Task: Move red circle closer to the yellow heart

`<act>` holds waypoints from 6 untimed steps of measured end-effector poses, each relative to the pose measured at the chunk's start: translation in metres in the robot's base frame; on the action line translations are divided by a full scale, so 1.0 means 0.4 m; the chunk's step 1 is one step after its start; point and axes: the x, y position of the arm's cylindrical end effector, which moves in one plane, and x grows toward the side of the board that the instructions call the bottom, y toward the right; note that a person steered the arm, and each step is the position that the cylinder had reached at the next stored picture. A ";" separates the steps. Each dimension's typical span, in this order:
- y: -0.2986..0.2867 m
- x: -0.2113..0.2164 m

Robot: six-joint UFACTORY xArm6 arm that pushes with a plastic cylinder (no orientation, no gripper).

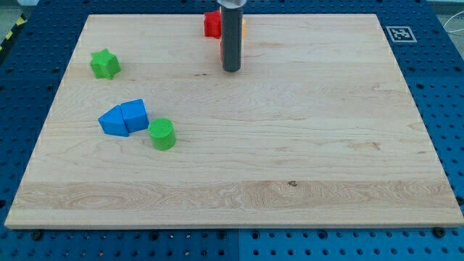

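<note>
— Am I seeing any readable words or numbers on my feed?

— None. The only sign showing is a small black-and-white square marker (398, 33), sitting on the blue surface just outside the wooden board's corner toward the view's top right. It is carrying a blocky pattern, not letters or digits, and nothing else is bearing print.

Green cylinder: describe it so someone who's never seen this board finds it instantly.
Start at the wooden board and go to its half on the view's left, where two blue blocks sit pressed together. The green cylinder stands just to their right and slightly lower in the view. It is round with a flat top, unlike the green star nearer the view's top left, and far from my tip.
</note>
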 end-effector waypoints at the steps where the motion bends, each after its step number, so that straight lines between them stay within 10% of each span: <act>1: 0.000 -0.038; 6: -0.056 -0.086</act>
